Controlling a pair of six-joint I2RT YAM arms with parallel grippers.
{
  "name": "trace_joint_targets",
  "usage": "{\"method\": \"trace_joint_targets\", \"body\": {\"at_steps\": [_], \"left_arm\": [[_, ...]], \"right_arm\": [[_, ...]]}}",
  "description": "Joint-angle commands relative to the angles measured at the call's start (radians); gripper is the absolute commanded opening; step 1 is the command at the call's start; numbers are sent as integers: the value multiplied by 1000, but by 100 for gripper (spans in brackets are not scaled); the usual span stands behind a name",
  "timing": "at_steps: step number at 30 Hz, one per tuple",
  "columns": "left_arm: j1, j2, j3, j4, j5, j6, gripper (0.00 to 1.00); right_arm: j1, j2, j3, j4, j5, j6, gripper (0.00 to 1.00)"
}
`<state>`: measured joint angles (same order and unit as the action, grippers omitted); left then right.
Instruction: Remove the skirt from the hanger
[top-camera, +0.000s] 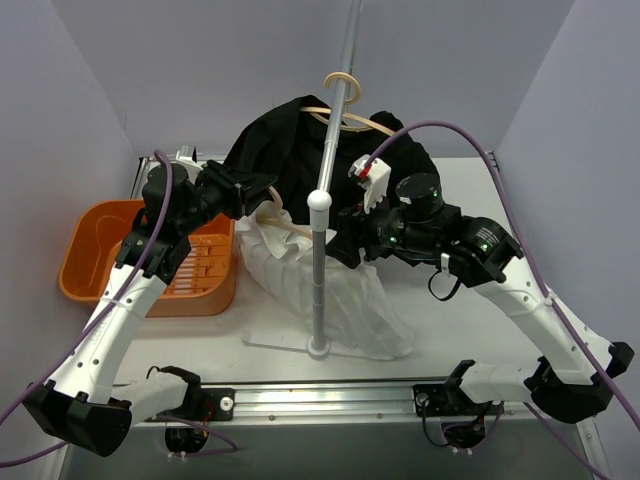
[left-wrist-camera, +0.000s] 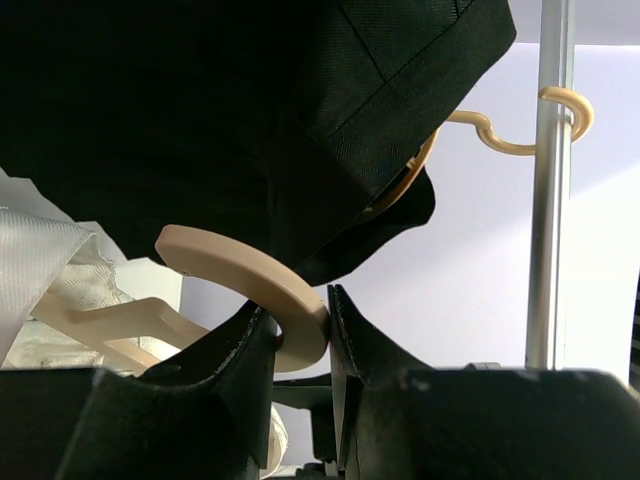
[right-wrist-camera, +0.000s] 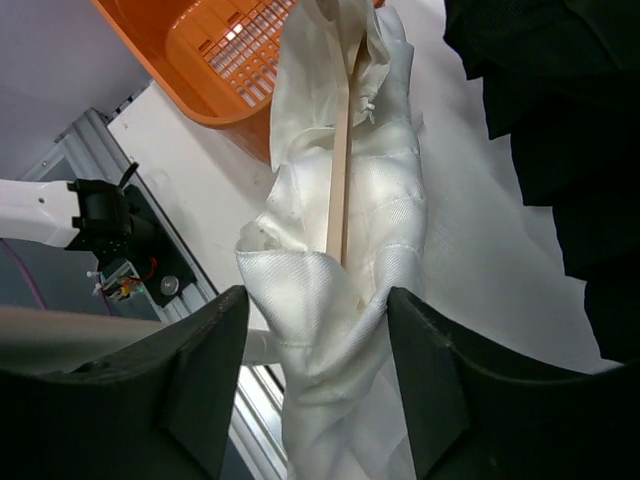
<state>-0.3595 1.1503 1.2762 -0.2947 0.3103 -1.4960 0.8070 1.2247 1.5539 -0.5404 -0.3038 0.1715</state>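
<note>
Item: skirt (top-camera: 350, 295), white, ribbed. It hung behind the rack pole (top-camera: 322, 250), draped from the left gripper down toward the pole's foot. A pale bar (right-wrist-camera: 340, 170) ran lengthwise through its folds.

Item: black garment (top-camera: 275, 140). It was bunched high against the pole, spreading to both sides, on a beige hanger (left-wrist-camera: 235, 265) whose hook (left-wrist-camera: 510, 140) caught the pole.

Item: left gripper (left-wrist-camera: 300, 320). Left of the pole, under the black garment, its fingers were pressed together on the hook of a second beige hanger, the one in the skirt.

Item: right gripper (right-wrist-camera: 318, 310). Just right of the pole, its fingers were spread apart with a fold of the skirt lying between them. Whether they touched the cloth could not be told.

Item: orange basket (top-camera: 100, 235). It sat on the table, well left of the pole.
</note>
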Motion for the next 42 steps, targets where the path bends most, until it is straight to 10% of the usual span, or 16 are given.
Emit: {"method": "trace_joint_targets", "body": {"at_steps": [1, 11, 13, 42], "left_arm": [[-6, -8, 60, 62, 10, -40, 2], [-6, -14, 46, 63, 19, -41, 2], [-6, -12, 45, 63, 19, -41, 2], [57, 127, 230, -24, -43, 108, 2]], "right_arm": [[9, 35, 9, 33, 0, -3, 52], [9, 38, 14, 82, 9, 19, 20], [9, 36, 12, 76, 17, 23, 0], [9, -306, -84, -136, -104, 140, 0]]}}
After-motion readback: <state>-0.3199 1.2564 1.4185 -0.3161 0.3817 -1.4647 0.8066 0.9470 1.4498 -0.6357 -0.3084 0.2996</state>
